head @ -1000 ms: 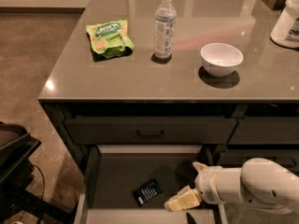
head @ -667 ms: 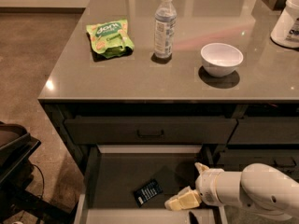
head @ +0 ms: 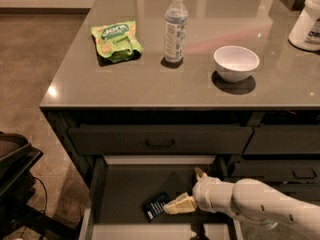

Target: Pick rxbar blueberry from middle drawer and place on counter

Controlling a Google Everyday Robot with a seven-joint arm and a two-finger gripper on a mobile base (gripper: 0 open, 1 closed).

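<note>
Two fingers beside rxbar blueberry

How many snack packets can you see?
2: the green snack bag on the counter, and the rxbar blueberry in the middle drawer by the gripper. More may be hidden further back.

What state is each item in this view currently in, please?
middle drawer: pulled open.
top drawer: shut.
rxbar blueberry: flat on the drawer floor.
gripper: in the drawer, fingers open beside the bar.
water bottle: upright, capped.
white bowl: upright, empty.
green snack bag: lying on the counter.
</note>
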